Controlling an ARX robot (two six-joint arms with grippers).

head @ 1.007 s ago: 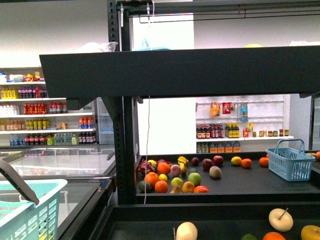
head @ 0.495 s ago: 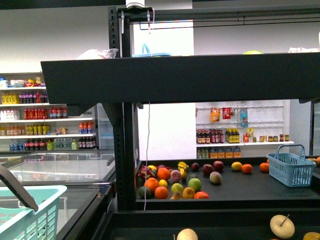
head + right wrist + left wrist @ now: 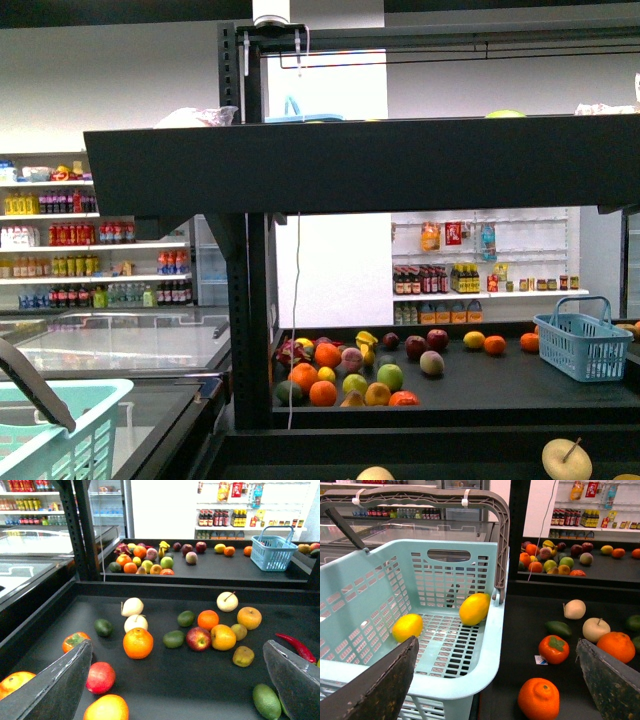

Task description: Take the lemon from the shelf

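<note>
Both tools wide open, empty, above shelf (image 3: 200, 680).

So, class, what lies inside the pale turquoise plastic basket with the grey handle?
Two yellow fruits lie on the pale turquoise plastic basket's slatted floor: a rounder one and a longer oval one. The near corner is hidden behind the left gripper's finger.

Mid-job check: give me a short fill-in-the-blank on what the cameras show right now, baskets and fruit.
1. In the left wrist view the teal basket holds ____ yellow fruits.
2. The blue basket stands on the ____ tray of the black shelf, beyond the near one.
3. Both the left gripper and right gripper are ____, holding nothing.

Missing words: two; far; open
</note>
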